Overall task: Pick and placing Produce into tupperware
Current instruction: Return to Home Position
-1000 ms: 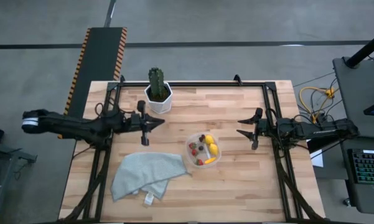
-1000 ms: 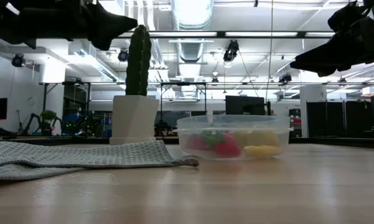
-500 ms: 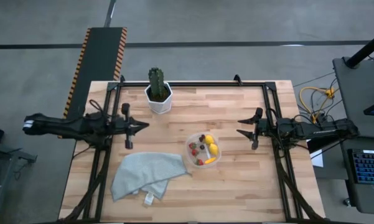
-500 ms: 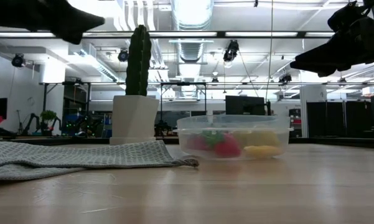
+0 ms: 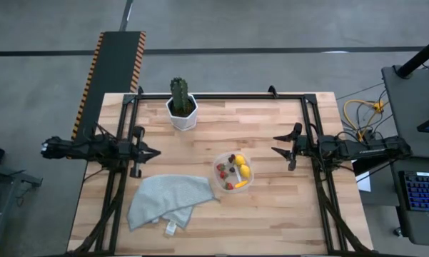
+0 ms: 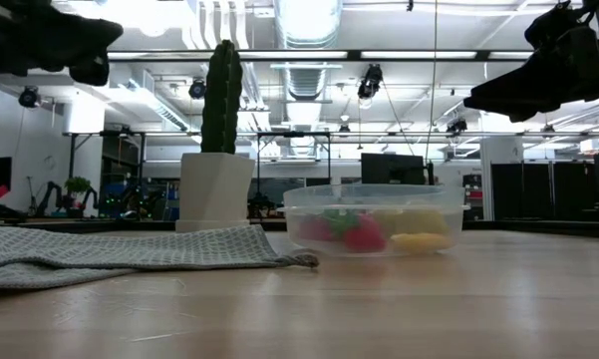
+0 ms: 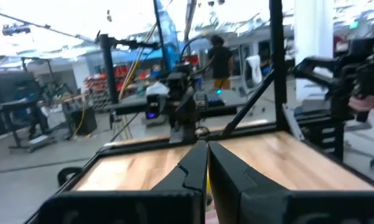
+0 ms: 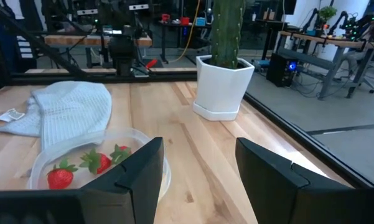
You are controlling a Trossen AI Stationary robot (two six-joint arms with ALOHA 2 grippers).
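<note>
The clear tupperware (image 5: 233, 172) (image 6: 376, 217) (image 8: 150, 140) stands on the table right of centre. In it lie yellow lemons (image 5: 241, 165), an orange-yellow piece (image 5: 240, 184) (image 6: 419, 241), red strawberries (image 8: 60, 177) (image 6: 364, 236) and dark berries (image 5: 232, 158). My left gripper (image 5: 157, 152) (image 7: 206, 155) hangs shut and empty over the table's left edge, well left of the tub. My right gripper (image 5: 274, 145) (image 8: 199, 149) hovers open and empty above the table, right of the tub and pointing at it.
A green cactus in a white pot (image 5: 180, 107) (image 8: 224, 74) stands near the far edge. A grey cloth (image 5: 168, 200) (image 6: 110, 254) lies crumpled left of the tub, toward the near edge. Black frame rails (image 5: 318, 178) run along both sides of the table.
My left arm has drawn back toward the table's left edge, away from the cactus and the tub, its fingers staying shut. The right arm, the tub and the produce have kept still.
</note>
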